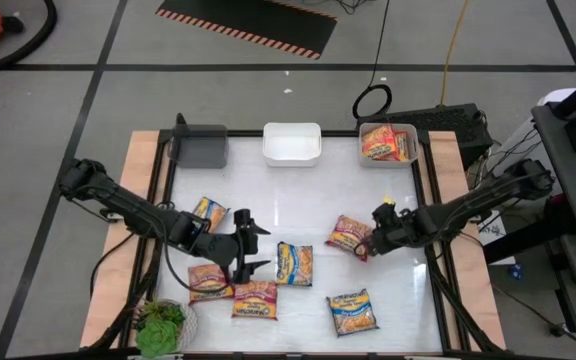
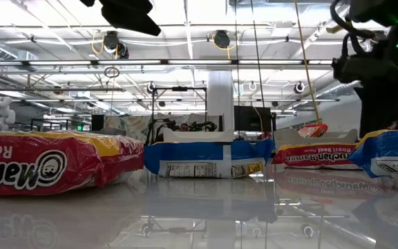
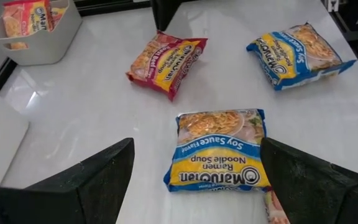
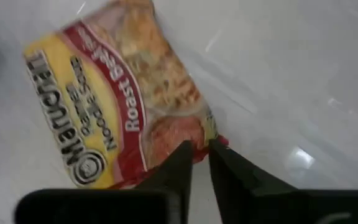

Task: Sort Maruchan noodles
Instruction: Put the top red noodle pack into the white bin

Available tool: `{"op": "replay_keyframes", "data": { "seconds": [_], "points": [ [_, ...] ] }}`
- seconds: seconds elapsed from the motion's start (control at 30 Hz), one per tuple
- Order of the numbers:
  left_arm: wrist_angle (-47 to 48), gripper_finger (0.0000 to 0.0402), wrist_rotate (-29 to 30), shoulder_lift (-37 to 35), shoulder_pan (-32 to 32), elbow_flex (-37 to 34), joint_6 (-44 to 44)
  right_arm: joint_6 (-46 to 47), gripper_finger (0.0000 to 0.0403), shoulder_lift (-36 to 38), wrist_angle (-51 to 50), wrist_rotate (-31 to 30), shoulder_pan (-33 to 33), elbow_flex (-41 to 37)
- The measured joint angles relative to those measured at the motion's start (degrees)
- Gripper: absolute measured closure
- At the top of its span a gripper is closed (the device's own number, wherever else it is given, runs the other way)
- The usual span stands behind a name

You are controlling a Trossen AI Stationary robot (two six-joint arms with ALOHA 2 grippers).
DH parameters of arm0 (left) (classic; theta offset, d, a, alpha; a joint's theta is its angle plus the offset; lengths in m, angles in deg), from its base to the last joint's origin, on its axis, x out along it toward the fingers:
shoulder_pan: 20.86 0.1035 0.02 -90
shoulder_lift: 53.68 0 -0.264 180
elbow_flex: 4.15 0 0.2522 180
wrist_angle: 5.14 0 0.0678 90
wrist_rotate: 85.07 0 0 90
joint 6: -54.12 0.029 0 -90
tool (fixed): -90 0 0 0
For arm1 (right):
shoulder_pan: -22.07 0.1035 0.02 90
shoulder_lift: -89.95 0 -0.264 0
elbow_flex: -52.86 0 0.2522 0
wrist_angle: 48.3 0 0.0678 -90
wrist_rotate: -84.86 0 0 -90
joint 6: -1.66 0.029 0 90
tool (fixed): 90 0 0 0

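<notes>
Maruchan noodle packets lie scattered over the white table [image 1: 298, 190], and nearest the front edge, toward six o'clock in the high view, sit a red packet [image 1: 254, 299] and a blue-and-yellow packet [image 1: 353, 312], with another red packet [image 1: 209, 281] at about eight o'clock just beside the green leafy plant [image 1: 160, 325] in the front left corner. Slightly farther in, near the centre, a blue Soy Sauce Flavor packet [image 1: 294, 263] lies flat straight in front of the left gripper [image 1: 253, 245], whose fingers stand spread wide and hold nothing; the left wrist view shows that packet [image 3: 218, 151] between the two dark fingers [image 3: 98, 180] but clear of them. An orange-yellow packet [image 1: 208, 212] lies beside the left arm at about nine o'clock. At about three o'clock the right gripper [image 1: 373, 245] is at the edge of the Roast Beef packet [image 1: 349, 234]; in the right wrist view its fingers [image 4: 179, 163] are nearly together, with a narrow gap, just beside a red corner of that packet [image 4: 104, 99]. Farthest off, along the back edge near twelve o'clock, stand three bins: a grey bin [image 1: 200, 146] at eleven o'clock, a white bin [image 1: 292, 143] at twelve, and a clear bin [image 1: 388, 143] at one o'clock holding a packet [image 1: 380, 142].
</notes>
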Motion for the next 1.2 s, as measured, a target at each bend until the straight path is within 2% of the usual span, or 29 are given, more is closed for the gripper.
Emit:
{"op": "replay_keyframes", "data": {
  "seconds": [0.3, 0.5, 0.77, 1.03, 1.2],
  "points": [
    [-0.02, 0.0050, 0.00, 0.00, 0.04, 0.00, 0.24, -2.61, 0.0239, 0.02, 5.79, 1.29, -0.01, -5.77],
    [-0.02, 0.0050, 0.02, 0.00, 0.15, 0.00, 1.09, -3.08, 0.0196, 0.02, 6.20, -0.04, 0.00, -6.30],
    [-0.21, 0.0050, 0.02, -0.02, 0.15, 0.00, 1.38, -10.88, 0.0192, 0.02, 14.65, -8.10, -0.12, -6.34],
    [-0.30, 0.0050, 0.02, -0.02, 0.15, 0.00, 1.10, -12.89, 0.0206, 0.02, 19.35, -5.64, -1.26, -7.74],
    [-0.30, 0.0050, 0.02, -0.04, 0.15, 0.00, 1.05, -8.17, 0.0203, 0.29, 20.92, -3.02, -2.37, -11.74]
  ]
}}
